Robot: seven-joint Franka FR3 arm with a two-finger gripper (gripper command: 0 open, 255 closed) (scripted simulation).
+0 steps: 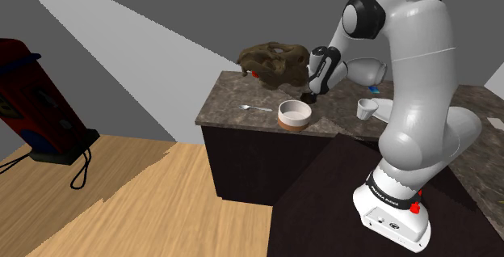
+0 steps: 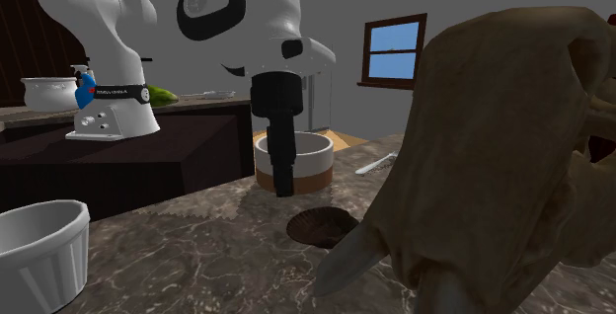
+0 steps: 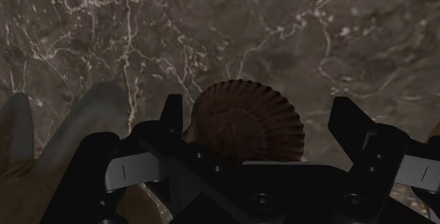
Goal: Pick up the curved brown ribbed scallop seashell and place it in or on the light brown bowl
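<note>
Seashell (image 3: 247, 120), brown and ribbed, lies flat on the dark marbled counter (image 1: 230, 98), just beside the bowl (image 1: 294, 115) and outside it. Bowl: light brown band outside, white inside. End effector (image 3: 259, 106) hangs over the shell with its fingers spread wide, one on either side, gripping nothing. White cup (image 1: 365, 108) stands apart on the counter.

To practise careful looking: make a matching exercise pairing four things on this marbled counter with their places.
1 brown ribbed scallop shell
2 round brown-banded white bowl
3 thin silver fork
4 big brown animal skull

a flat, on the shoulder view's left of the bowl
b within the open black gripper, untouched
c behind the fork, at the counter's back
d upright near the counter's front edge

Pairs: 1-b, 2-d, 3-a, 4-c
</note>
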